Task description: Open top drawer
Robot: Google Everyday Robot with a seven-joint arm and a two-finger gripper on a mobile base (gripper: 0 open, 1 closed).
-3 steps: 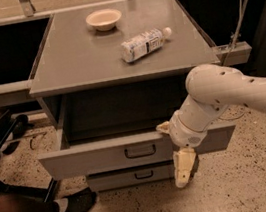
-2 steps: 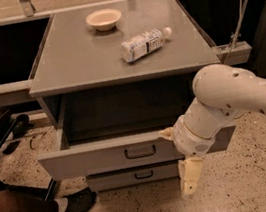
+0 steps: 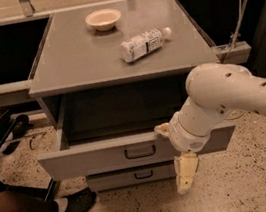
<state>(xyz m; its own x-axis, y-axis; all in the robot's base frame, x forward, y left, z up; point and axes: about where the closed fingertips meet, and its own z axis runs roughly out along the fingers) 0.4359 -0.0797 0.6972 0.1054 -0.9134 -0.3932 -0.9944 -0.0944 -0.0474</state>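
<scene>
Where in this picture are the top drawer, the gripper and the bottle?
top drawer [image 3: 91, 159]: camera view, on the left part of its grey front panel.
gripper [image 3: 183, 171]: camera view, on the cream part hanging below the drawer front.
bottle [image 3: 143, 44]: camera view, on the label at mid-body.

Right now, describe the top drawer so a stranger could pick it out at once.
Find the grey cabinet with a bowl and bottle on top. The top drawer sits under that top, pulled out, the gripper hanging below its right end. Unlike the lower drawer, it is wider, taller-fronted and open.
</scene>
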